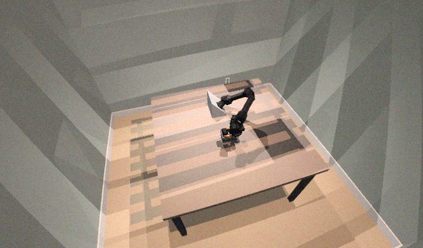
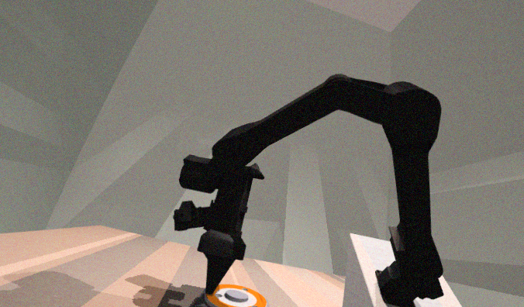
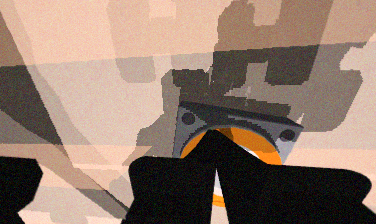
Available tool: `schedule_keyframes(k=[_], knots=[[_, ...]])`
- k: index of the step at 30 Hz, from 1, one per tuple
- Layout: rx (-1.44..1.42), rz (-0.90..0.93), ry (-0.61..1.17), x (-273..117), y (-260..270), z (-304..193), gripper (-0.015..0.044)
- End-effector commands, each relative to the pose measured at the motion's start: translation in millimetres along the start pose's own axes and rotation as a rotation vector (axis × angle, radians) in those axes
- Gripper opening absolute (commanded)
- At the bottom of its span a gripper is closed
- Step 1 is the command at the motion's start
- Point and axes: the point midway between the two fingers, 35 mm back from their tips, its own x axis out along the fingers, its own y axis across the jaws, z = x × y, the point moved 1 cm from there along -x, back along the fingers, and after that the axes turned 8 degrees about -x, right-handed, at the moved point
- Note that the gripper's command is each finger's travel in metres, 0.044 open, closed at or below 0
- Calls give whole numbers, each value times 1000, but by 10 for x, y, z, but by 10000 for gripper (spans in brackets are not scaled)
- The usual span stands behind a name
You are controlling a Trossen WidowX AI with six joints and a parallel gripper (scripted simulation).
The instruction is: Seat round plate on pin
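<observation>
The end effector [image 2: 212,288] is fully closed, its two fingers pressed together into a single point, and it holds nothing. It hangs nearly vertical from the black arm [image 2: 299,112], tip down, at the edge of the round plate [image 2: 237,296].

In the exterior view the tip meets the near-left rim of the plate; whether it presses on the rim or stops just beside it cannot be determined. In the wrist view the closed fingers cover the near half of the plate [image 3: 259,145], and only an orange arc shows past the tip.

The plate is orange with a pale grey centre, where the post [image 2: 237,295] shows as a grey cap. It sits on the dark grey square base [image 3: 186,131]. Two round corner recesses of the base are visible beyond the plate. The orange tab, the hole and the pin cannot be made out in any view.

The base stands on the tabletop [image 1: 241,175], in front of the arm's white mounting block [image 1: 214,108].
</observation>
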Motion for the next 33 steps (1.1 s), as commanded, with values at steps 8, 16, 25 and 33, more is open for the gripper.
schedule_keyframes(k=[8,16,25,33], knots=[[-6,-7,-2,-26,-149,25,0],[-6,-8,-2,-32,-266,5,0],[-6,-9,-2,-36,-407,-64,0],[-5,-9,-2,-50,-496,-161,0]])
